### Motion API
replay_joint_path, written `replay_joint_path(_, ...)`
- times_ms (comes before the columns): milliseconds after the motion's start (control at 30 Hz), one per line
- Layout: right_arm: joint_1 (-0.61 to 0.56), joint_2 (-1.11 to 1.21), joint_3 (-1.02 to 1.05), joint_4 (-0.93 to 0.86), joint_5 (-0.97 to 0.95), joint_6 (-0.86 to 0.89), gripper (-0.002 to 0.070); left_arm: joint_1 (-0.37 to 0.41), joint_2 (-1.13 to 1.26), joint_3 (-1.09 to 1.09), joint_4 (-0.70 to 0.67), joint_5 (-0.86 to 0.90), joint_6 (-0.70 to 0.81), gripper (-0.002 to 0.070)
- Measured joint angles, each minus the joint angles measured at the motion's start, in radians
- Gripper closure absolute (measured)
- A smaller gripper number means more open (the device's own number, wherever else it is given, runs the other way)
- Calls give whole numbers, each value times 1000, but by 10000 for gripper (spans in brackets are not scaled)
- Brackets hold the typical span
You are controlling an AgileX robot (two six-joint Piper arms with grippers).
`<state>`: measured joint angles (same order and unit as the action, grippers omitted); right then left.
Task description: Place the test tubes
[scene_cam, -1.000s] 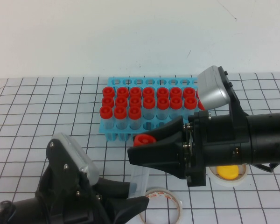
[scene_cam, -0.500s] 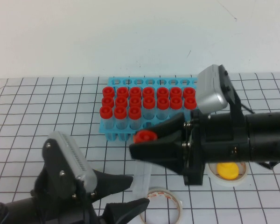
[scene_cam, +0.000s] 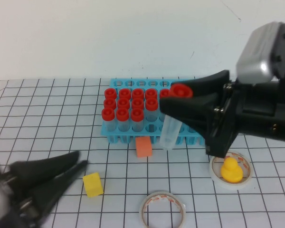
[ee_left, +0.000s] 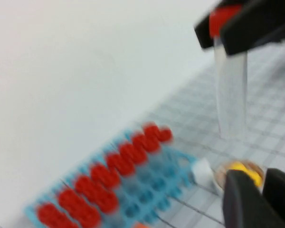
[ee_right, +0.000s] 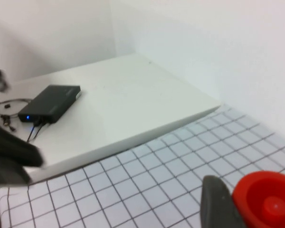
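My right gripper (scene_cam: 173, 96) is shut on a clear test tube (scene_cam: 170, 133) just under its red cap (scene_cam: 179, 90). The tube hangs upright over the front right part of the blue rack (scene_cam: 115, 134). Several red-capped tubes (scene_cam: 130, 105) stand in the rack's back and left holes. The red cap (ee_right: 268, 199) shows beside one dark finger (ee_right: 217, 202) in the right wrist view. My left gripper (scene_cam: 81, 162) is low at the front left, away from the tube, with a narrow gap between its fingers (ee_left: 244, 202) and nothing in them. The left wrist view shows the held tube (ee_left: 230, 95) and the rack (ee_left: 152, 190).
An orange cube (scene_cam: 143, 147) lies in front of the rack and a yellow cube (scene_cam: 93, 184) nearer me. A tape roll (scene_cam: 162, 211) sits at the front edge. A yellow duck (scene_cam: 231, 170) sits inside a white ring at the right.
The left gripper let go of the tube, drew back to the front left and narrowed. The right gripper raised the tube and carried it right, over the rack. Both cubes came into sight.
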<state>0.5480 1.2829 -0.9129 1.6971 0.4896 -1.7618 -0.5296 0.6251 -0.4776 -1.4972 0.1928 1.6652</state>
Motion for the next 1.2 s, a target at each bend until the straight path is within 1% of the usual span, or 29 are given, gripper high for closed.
replay_joint_path(33,0,-8,0,0,-3,-1,396,0,-35,2,21,-9,-9,614)
replay_joint_path(67,0,-15,0,2,-5,-2,396,0,-62,8,33,-17,-17,631)
replay_joint_path(167,0,-24,0,2,-7,0,396,0,-151,65,50,-59,-77,662)
replay_joint_path(333,0,-24,0,2,-1,27,396,0,-311,216,52,-118,-203,674)
replay_joint_path(533,0,-26,41,-2,53,71,396,0,-518,308,54,-84,-243,675)
replay_joint_path(667,0,-32,93,-8,75,92,396,0,-621,342,54,-150,-258,675)
replay_joint_path(767,0,-33,112,-20,78,96,396,0,-635,358,54,-193,-260,675)
replay_joint_path(900,0,-34,116,-30,62,97,396,0,-639,362,54,-201,-260,675)
replay_joint_path(1200,0,-36,116,-4,-14,-19,396,0,-639,365,21,-201,-260,675)
